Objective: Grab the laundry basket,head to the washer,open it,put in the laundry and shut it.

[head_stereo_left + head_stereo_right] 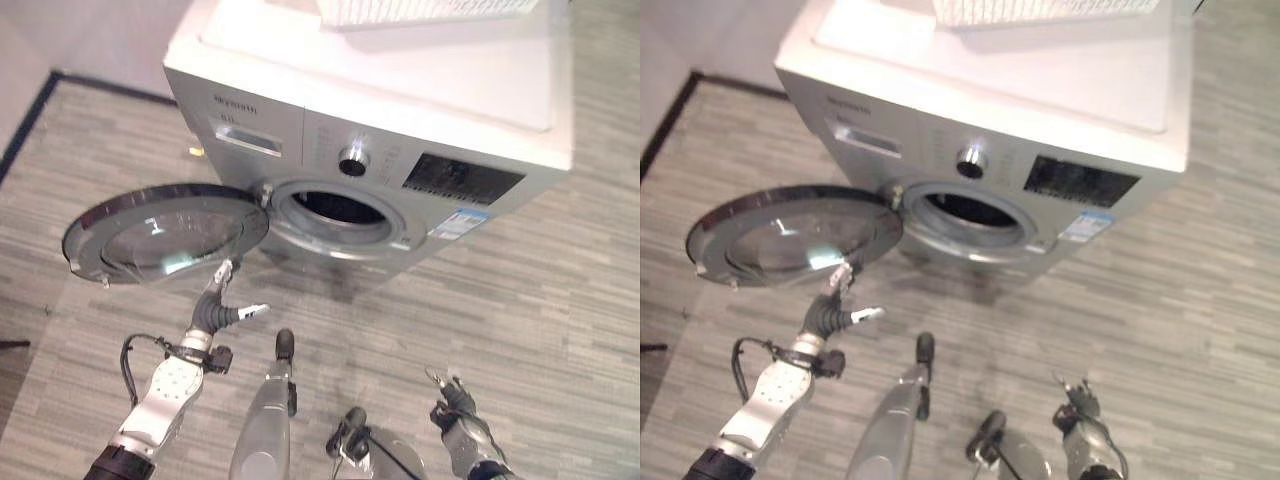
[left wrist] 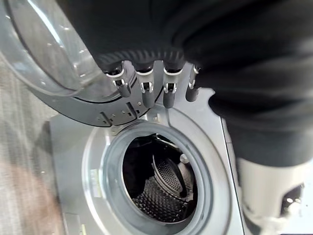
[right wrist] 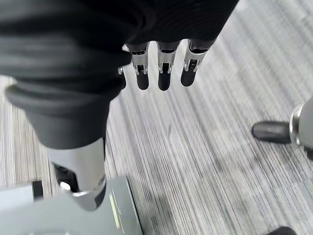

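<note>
Left eye view: washer door swung wide open; left hand just below door rim, fingers relaxed, holding nothing; laundry basket on washer top, well beyond both hands.

Left wrist view: empty drum ahead of fingers; step in hand likely fetching laundry; keep arm clear of door.

Right wrist view: right hand released, low over floor; advise raising toward basket.

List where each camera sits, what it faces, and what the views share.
Left eye: head, looking down at washer, open door, left hand.
Right eye: same scene, right hand low.
Left wrist: along open fingers into drum.
Right wrist: along open fingers at floor.
Shared: washer, floor.
</note>
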### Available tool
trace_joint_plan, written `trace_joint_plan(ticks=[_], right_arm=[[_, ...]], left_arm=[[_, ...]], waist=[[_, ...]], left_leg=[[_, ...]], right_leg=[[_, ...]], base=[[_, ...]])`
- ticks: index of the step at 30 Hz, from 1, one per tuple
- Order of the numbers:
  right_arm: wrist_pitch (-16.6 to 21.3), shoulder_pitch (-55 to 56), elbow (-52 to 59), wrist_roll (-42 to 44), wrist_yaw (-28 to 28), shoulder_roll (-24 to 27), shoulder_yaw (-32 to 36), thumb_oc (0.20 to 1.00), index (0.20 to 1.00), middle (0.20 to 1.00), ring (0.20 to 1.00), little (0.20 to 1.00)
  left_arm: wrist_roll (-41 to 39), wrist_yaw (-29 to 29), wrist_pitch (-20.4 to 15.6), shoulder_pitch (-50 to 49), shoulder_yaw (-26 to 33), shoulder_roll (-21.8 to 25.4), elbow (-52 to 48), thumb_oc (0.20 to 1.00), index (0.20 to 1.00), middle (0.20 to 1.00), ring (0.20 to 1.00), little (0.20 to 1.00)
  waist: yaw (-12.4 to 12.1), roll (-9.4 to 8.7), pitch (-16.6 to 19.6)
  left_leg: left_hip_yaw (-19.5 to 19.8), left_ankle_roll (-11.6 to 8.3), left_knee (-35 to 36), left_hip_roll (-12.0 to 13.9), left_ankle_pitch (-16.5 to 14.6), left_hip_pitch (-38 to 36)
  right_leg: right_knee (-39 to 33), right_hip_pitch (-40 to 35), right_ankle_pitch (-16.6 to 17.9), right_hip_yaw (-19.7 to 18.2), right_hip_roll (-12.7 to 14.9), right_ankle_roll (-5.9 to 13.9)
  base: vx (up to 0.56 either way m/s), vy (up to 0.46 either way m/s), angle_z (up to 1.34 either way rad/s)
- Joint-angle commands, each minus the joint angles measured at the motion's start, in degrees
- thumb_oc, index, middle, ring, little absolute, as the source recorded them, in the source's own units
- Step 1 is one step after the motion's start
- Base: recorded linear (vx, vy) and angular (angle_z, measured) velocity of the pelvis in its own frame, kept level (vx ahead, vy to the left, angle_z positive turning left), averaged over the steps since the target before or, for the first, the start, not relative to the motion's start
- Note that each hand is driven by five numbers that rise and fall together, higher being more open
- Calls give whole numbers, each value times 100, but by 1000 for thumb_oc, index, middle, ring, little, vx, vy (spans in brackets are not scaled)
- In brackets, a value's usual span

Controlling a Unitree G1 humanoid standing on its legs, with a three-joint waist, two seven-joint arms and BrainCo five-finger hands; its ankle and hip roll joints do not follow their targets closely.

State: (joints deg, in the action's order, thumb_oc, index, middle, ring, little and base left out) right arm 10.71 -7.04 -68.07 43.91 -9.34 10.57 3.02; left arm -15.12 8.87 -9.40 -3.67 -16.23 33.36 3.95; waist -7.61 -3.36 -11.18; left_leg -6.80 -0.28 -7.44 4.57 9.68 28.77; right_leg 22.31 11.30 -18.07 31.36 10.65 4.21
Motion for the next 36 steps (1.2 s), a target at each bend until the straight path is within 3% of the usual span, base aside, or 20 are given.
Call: trace_joint_plan(ticks=[1,5,11,12,14,15,19,20,21,25,27,29,30,32,33,35,36], right_arm=[[-23,12,38,361,-13,383,255,1000,1000,1000,1000,1000],[63,45,630,377,-60,779,550,1000,1000,1000,1000,1000],[314,72,2502,-109,-268,1256,812,1000,1000,1000,1000,1000],[329,81,2822,-236,-345,1295,858,1000,1000,1000,1000,1000],[451,124,3533,-441,-438,1419,1156,1000,1000,1000,1000,1000],[436,150,3570,-459,-457,1407,1161,1000,1000,1000,1000,1000],[586,18,4364,-776,-655,1639,1458,1000,1000,1000,1000,1000],[578,25,4385,-789,-668,1637,1466,1000,1000,1000,1000,1000],[733,-79,4910,-1037,-860,1777,1701,1000,1000,1000,1000,1000],[844,-106,5515,-1448,-1167,1926,2016,1000,1000,1000,1000,1000],[913,-176,5819,-1619,-1259,2035,2172,1000,1000,1000,1000,1000],[919,-348,5982,-1612,-1252,2469,2258,1000,1000,1000,1000,1000],[918,-360,5971,-1608,-1252,2488,2260,1000,1000,1000,1000,1000],[845,-418,6016,-1720,-1282,2758,2252,1000,1000,1000,1000,1000],[843,-430,6008,-1723,-1288,2772,2250,1000,1000,1000,1000,1000],[678,-548,5699,-1992,-1405,3471,2255,1000,1000,1000,1000,1000],[682,-561,5683,-1985,-1403,3489,2257,1000,1000,1000,1000,1000]], left_arm=[[144,-237,-31,-24,312,-81,-99,1000,1000,1000,1000,1000],[252,-256,93,-277,671,-271,125,1000,1000,1000,1000,1000],[398,-111,110,-474,1176,-465,287,1000,1000,1000,1000,1000],[460,-86,108,-500,1234,-483,279,1000,1000,1000,1000,1000],[534,-106,77,-619,1363,-512,290,1000,1000,1000,1000,1000],[537,-108,75,-632,1361,-512,286,1000,1000,1000,1000,1000],[682,-133,37,-700,1419,-479,246,1000,1000,1000,1000,1000],[685,-133,37,-695,1414,-485,246,1000,1000,1000,1000,1000],[744,-165,47,-625,1331,-445,237,1000,1000,1000,1000,1000],[862,-234,42,-487,1150,-386,203,1000,1000,1000,1000,1000],[969,-276,27,-369,1074,-325,139,1000,1000,1000,1000,1000],[945,-349,-4,-276,1043,-252,69,1000,1000,1000,1000,1000],[942,-352,-2,-266,1041,-262,67,1000,1000,1000,1000,1000],[947,-387,-21,-217,971,-246,83,1000,1000,1000,1000,1000],[948,-385,-24,-205,966,-256,92,1000,1000,1000,1000,1000],[1152,-362,-128,94,703,-316,241,1000,1000,1000,1000,1000],[1156,-357,-133,112,694,-327,251,1000,1000,1000,1000,1000]], waist=[[0,145,-61],[43,187,211],[113,125,490],[114,112,518],[151,47,690],[142,42,682],[184,-9,879],[175,-6,872],[292,96,895],[444,227,817],[496,312,764],[498,324,678],[509,349,673],[530,295,629],[540,332,625],[712,139,487],[709,140,478]], left_leg=[[54,-284,16,56,-111,79],[-14,-316,184,140,-94,-332],[-129,-158,-8,82,-571,-885],[-161,-102,-13,39,-678,-1026],[-217,11,60,-139,-865,-1341],[-232,30,84,-160,-869,-1381],[-284,231,276,-490,-1166,-1841],[-291,252,290,-509,-1173,-1858],[-199,471,428,-698,-1340,-2236],[-40,658,635,-830,-1420,-2594],[-62,699,731,-779,-1371,-2782],[-11,558,834,-633,-1359,-2902],[6,546,838,-611,-1348,-2897],[108,427,796,-527,-1416,-2929],[126,416,780,-492,-1426,-2925],[521,284,550,-473,-1676,-3010],[519,289,540,-485,-1654,-2989]], right_leg=[[-804,-692,-228,23,-406,-478],[-1120,-1143,-94,-11,-444,-393],[-1175,-1649,125,-103,-241,-191],[-1183,-1738,250,-138,-166,-97],[-1155,-1916,813,-181,46,181],[-1177,-1947,845,-188,65,215],[-1042,-2067,1733,-345,407,587],[-1036,-2069,1753,-357,428,618],[-156,-1882,2215,-606,645,656],[979,-1564,2156,-992,679,679],[1326,-1189,2014,-938,725,537],[828,-784,1605,-779,762,426],[788,-808,1615,-745,734,406],[-141,-686,1603,-702,702,441],[-242,-744,1649,-663,649,432],[-1733,-517,2131,-1522,421,707],[-1772,-519,2178,-1519,427,702]], base=[[20,-35,1],[53,-8,-1],[143,85,-23],[228,181,-18],[252,205,-10],[222,192,-3],[173,198,-8],[236,367,-8],[168,304,-11],[175,244,15],[82,127,37],[64,-14,17],[65,-98,17],[37,-109,37],[93,-177,44],[147,-207,59],[126,-117,99]])
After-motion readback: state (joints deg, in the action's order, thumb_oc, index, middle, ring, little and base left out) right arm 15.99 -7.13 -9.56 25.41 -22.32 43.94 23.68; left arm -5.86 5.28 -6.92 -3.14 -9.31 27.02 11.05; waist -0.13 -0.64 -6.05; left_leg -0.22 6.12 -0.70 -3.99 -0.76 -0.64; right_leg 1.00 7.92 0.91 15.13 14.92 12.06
